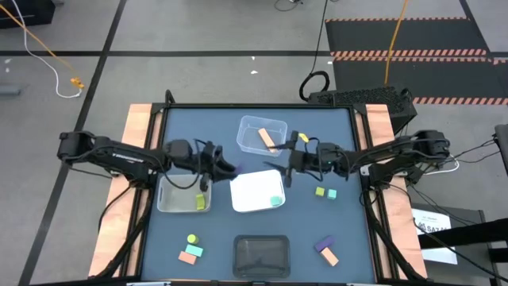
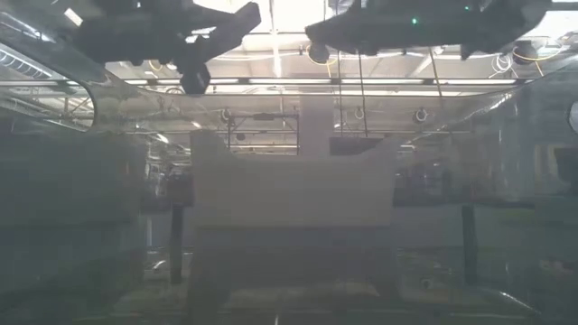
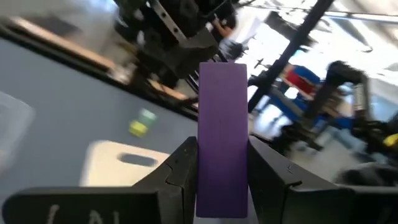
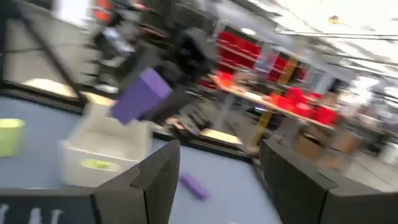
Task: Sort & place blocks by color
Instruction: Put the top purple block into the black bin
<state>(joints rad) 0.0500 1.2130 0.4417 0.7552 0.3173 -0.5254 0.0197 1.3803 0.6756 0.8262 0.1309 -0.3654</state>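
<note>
Purple bar in left gripper

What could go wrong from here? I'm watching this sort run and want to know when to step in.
1. The left gripper pinches only the lower end of the upright purple block; it might tilt or slip out.
2. The open right gripper hangs close by above the white bin; the arms could collide.
3. The dark bin holds nothing visible, so the drop target is uncertain.
</note>
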